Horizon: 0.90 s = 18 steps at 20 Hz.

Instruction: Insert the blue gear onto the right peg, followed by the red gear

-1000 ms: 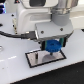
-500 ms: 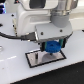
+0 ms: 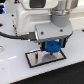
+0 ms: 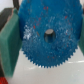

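My gripper (image 3: 52, 46) is shut on the blue gear (image 3: 52, 48) and holds it flat, just above the white black-edged plate (image 3: 36, 59). In the wrist view the blue gear (image 4: 35, 47) fills the frame between the green fingers (image 4: 8, 45). A dark round spot (image 4: 49, 35) shows in the gear's centre hole and looks like the top of the right peg. The left peg is in sight and the right one is hidden by the gear and gripper in the exterior view. A small red patch (image 4: 2, 79) sits at the wrist view's edge, and I cannot tell if it is the red gear.
The white arm body (image 3: 35, 20) stands over the plate, with a black cable (image 3: 12, 34) running off to the exterior view's left. The plate lies on a white table (image 3: 15, 70).
My gripper has come down a little with the blue gear, closer to the plate.
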### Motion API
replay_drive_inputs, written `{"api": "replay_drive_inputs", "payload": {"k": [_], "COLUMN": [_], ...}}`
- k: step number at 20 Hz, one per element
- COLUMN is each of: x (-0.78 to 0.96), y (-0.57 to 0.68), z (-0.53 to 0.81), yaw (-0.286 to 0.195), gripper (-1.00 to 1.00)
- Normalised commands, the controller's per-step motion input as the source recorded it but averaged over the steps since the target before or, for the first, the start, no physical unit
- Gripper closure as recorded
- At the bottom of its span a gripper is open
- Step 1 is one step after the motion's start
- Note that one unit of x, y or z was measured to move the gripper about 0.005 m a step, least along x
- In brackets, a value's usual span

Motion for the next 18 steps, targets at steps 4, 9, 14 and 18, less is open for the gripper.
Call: {"api": "replay_drive_inputs", "payload": {"k": [4,9,14,18], "x": [0.28,0.24,0.21,0.24], "y": [0.00,0.00,0.02,0.00], "z": [0.13,-0.11,-0.15,0.10], "yaw": [0.000,0.000,0.000,0.000], "gripper": [1.00,1.00,1.00,1.00]}}
